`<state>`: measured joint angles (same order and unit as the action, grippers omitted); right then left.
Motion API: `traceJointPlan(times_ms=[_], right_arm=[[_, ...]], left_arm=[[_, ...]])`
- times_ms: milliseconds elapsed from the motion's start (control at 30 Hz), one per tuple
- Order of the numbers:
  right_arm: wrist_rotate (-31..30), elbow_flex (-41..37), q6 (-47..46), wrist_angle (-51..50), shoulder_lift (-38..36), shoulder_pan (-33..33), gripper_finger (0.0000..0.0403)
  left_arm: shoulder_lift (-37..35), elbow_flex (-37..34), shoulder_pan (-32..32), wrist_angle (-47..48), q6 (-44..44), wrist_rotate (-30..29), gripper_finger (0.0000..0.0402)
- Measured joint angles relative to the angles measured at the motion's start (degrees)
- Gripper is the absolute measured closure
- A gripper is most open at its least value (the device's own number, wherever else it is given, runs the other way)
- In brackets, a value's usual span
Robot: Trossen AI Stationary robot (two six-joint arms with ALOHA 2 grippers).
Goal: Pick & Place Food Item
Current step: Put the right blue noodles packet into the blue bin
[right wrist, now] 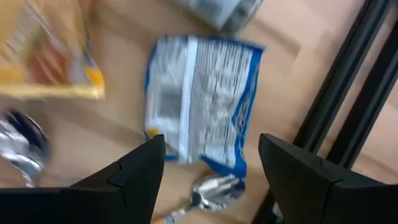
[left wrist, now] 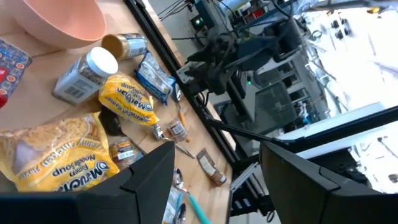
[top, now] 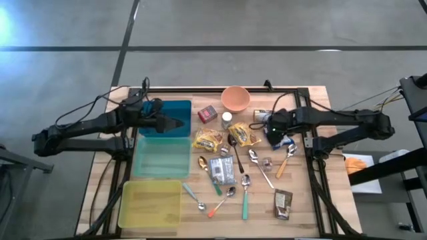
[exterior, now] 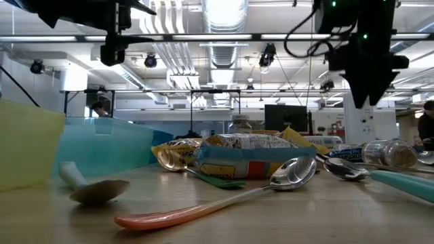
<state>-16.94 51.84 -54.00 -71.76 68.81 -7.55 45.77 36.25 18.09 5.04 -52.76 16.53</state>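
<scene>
A: Let us start with the surface (top: 313,107). Why do the three bins sit down its left side?

B: We read them as drop-off places: the blue bin (top: 175,111) farthest back, the pale green bin (top: 162,157) in the middle, the yellow bin (top: 149,203) nearest. The food and cutlery lie loose in the middle, so each arm has its own half.

A: And our left tool (top: 179,124)?

B: It hangs over the blue bin, its fingers spread and holding nothing. We judge that it waits.

A: The right tool (right wrist: 211,165)?

B: It hovers above the blue-and-white packet (right wrist: 199,96), fingers spread to either side and not yet touching. That packet lies flat near the surface's right edge, just beside a spoon (right wrist: 214,190).
</scene>
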Motion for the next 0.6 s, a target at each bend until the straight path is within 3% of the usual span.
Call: traceJointPlan(times_ms=[267, 600], right_arm=[[2.5, -5.2, -0.6, 0.6, 3.7, 1.8, 0.0145], [5.3, -10.1, -2.3, 10.3, 4.5, 2.4, 0.0145]], left_arm=[[0.3, 1.0, 0.0, 4.2, 1.8, 0.6, 0.0161], [0.6, 1.0, 0.0, 4.1, 2.0, 0.2, 0.0161]])
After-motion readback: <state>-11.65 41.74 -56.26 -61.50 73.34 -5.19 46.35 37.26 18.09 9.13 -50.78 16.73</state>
